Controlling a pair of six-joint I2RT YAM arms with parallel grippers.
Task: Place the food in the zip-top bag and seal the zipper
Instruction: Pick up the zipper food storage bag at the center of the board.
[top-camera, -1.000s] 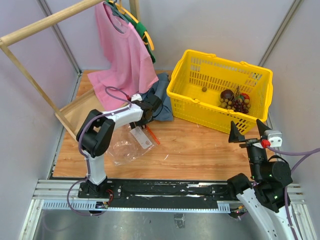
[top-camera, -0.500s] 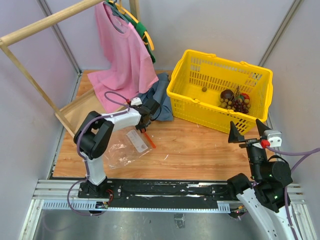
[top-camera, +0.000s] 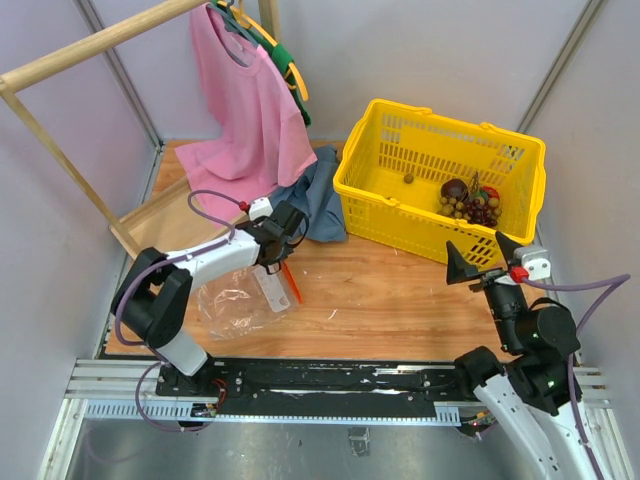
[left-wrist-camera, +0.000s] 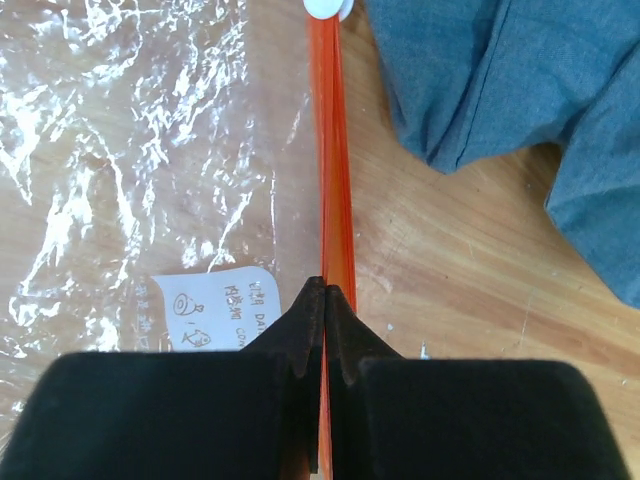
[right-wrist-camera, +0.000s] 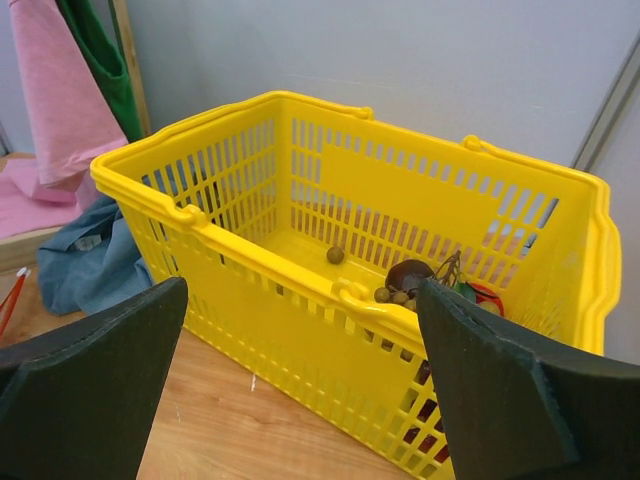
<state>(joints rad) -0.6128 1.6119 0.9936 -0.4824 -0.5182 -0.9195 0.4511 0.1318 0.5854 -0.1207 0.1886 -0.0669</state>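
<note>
bag (top-camera: 240, 296) left on table (top-camera: 400, 292) | food (top-camera: 470, 204) in basket (top-camera: 355, 146) right | cloth (top-camera: 320, 195) between them

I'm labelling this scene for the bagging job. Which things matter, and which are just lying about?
Job: zip-top bag; zipper, pinched in the left gripper; toy fruit.
Lying about: yellow basket holding the fruit; pink shirt; blue-grey cloth; wooden frame.

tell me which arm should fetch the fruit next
Right. The right claw is open and faces the basket holding the fruit. The left claw is shut on the zipper of the bag, farther from the basket, so it looks busy.
</note>
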